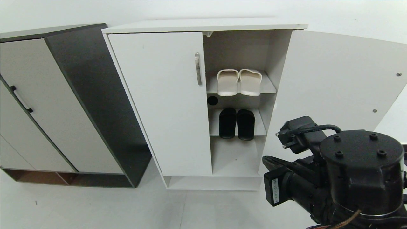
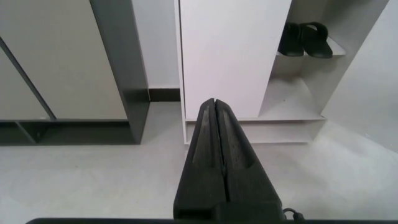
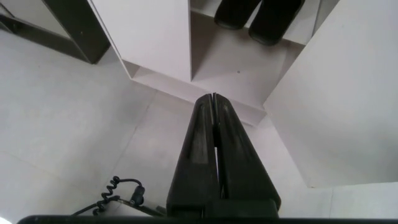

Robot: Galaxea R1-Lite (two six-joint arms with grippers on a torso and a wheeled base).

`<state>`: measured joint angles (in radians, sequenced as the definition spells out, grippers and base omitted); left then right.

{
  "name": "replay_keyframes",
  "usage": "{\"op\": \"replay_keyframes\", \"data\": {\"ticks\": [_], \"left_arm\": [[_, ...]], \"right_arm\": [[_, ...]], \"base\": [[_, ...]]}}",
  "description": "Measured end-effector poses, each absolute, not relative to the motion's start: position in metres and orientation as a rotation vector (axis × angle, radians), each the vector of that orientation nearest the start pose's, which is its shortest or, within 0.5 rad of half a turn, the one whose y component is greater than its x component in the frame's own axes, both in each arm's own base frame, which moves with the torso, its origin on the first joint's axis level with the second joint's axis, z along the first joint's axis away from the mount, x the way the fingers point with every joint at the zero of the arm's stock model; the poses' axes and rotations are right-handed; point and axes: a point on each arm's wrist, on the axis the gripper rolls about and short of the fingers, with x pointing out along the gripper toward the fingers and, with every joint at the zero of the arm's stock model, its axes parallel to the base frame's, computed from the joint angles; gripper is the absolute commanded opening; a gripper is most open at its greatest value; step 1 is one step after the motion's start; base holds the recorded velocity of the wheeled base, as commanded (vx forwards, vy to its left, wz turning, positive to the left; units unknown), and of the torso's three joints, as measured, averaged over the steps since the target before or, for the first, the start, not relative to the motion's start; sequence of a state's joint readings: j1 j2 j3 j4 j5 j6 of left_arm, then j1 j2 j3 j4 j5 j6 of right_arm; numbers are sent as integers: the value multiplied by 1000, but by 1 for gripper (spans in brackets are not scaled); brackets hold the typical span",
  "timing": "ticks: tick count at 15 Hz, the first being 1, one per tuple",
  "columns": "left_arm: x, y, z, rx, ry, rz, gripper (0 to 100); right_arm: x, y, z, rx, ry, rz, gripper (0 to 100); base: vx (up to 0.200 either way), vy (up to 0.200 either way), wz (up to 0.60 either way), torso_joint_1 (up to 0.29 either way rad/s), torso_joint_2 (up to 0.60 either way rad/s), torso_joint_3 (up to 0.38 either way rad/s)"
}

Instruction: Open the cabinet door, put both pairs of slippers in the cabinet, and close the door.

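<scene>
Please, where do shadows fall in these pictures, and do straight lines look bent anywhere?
Head view: the cabinet interior above the white slippers is shaded; the open door is evenly lit, its top edge bowed by the wide lens. Left wrist view: the black slippers sit in shade. Right wrist view: a small patch of glare on the floor at the lower left edge.

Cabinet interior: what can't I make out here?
- Head view: space behind the closed left door is hidden.
- Head view: the open right door has its lower edge behind the right arm.
- Right wrist view: black slippers cut off by the frame edge.
</scene>
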<state>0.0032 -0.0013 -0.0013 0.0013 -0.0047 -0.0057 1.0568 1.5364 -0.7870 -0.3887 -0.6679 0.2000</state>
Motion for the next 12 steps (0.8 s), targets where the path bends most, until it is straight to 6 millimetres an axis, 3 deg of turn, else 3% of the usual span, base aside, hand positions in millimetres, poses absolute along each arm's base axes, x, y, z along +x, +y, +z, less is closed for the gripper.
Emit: {"op": "replay_keyframes", "data": {"ticks": [3,12], "left_arm": [[-23,0,75,-7,1,-2,0],[-23,0,76,-7,-3,6,0]], "right_arm": [[138,218,204,-91,264,366,0],[137,214,206,-81,254,362,0]], "base": [[0,0,0,22,-199,-328],[0,0,0,98,-491,-347]]}}
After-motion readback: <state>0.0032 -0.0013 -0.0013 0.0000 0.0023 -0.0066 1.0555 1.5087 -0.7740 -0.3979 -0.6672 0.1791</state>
